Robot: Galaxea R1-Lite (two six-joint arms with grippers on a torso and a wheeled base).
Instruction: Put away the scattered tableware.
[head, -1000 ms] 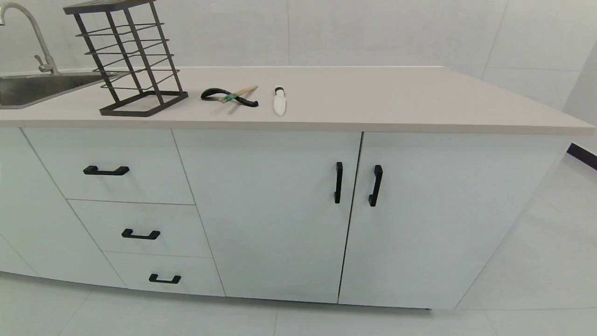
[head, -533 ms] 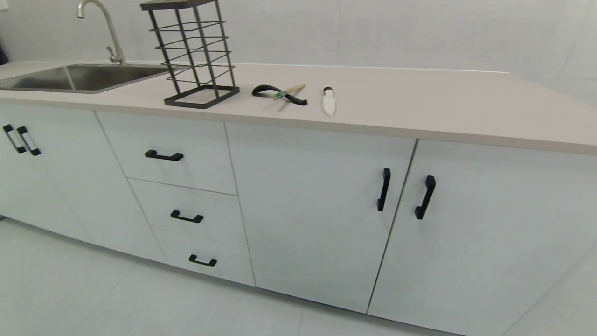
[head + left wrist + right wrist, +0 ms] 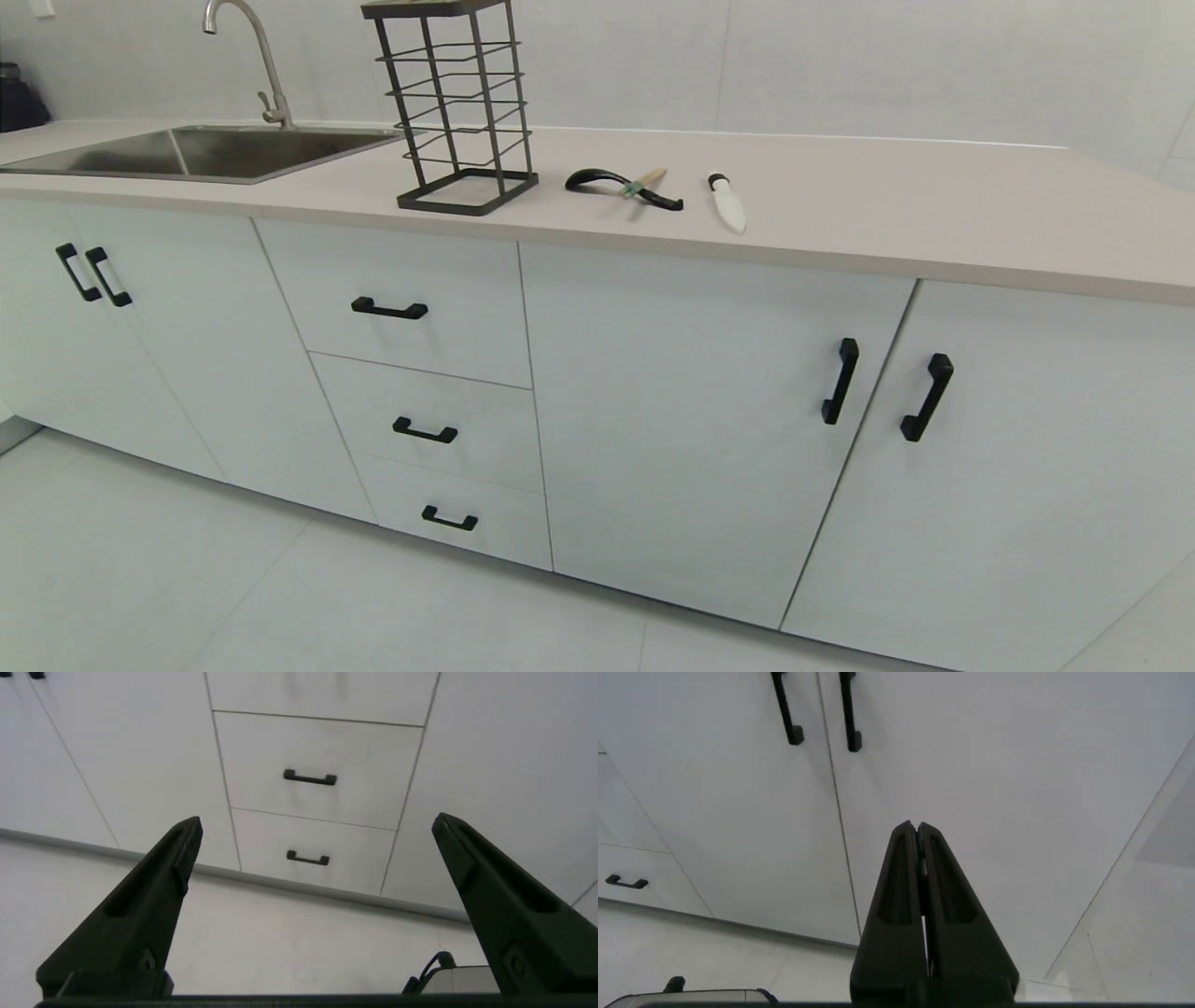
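On the counter (image 3: 887,201) lie a black ladle (image 3: 616,183), a pair of wooden chopsticks (image 3: 646,181) crossing its handle, and a white knife with a black handle (image 3: 726,200). A black wire rack (image 3: 457,103) stands upright to their left. My left gripper (image 3: 318,826) is open above counter height, facing the lower drawers (image 3: 308,779), with nothing between its fingers. My right gripper (image 3: 918,831) is shut and empty, above counter height, facing the white double cabinet doors (image 3: 971,775).
A steel sink (image 3: 201,149) with a curved tap (image 3: 252,51) sits at the counter's left end. Below are three drawers with black handles (image 3: 389,308) and cabinet doors with vertical black handles (image 3: 840,381). The grey floor (image 3: 233,597) lies open in front.
The whole head view has swung left: more of the sink and a further pair of door handles have come into the picture. The tableware lies unmoved on the counter.
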